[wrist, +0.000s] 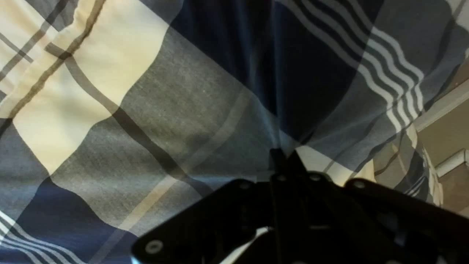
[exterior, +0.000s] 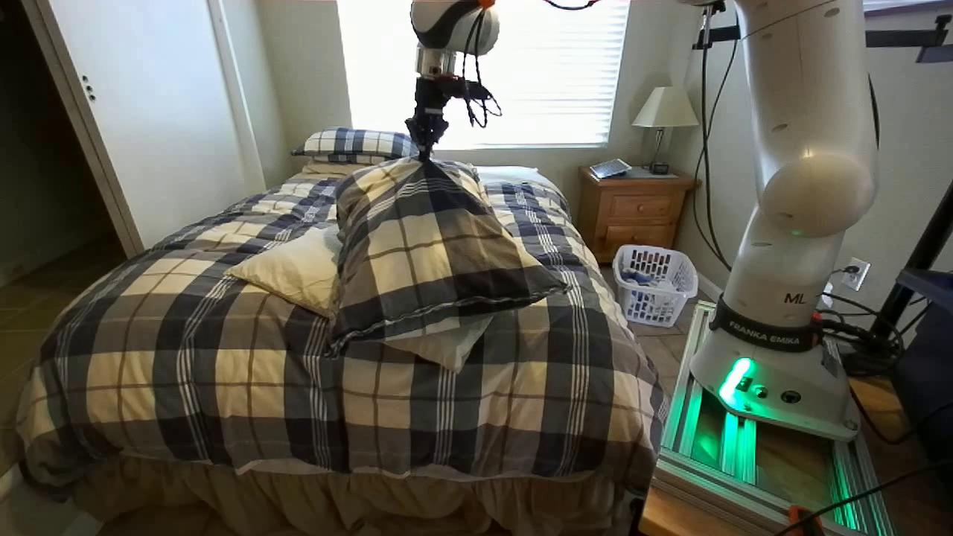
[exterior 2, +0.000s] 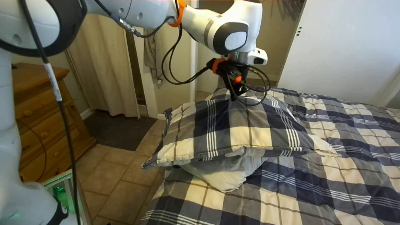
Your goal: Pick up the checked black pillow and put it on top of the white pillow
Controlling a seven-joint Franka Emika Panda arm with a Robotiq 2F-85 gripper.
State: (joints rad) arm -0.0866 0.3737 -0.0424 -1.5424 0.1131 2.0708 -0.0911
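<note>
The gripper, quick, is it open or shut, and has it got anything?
Gripper: closed, holding a pinched-up bit of the checked black pillow.

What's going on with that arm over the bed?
The Franka arm is handling the checked black pillow: its gripper pinches the fabric into a peak. The pillow is over the white pillow, whose corners stick out beneath. It isn't released yet; can't tell whether it rests there fully.
</note>
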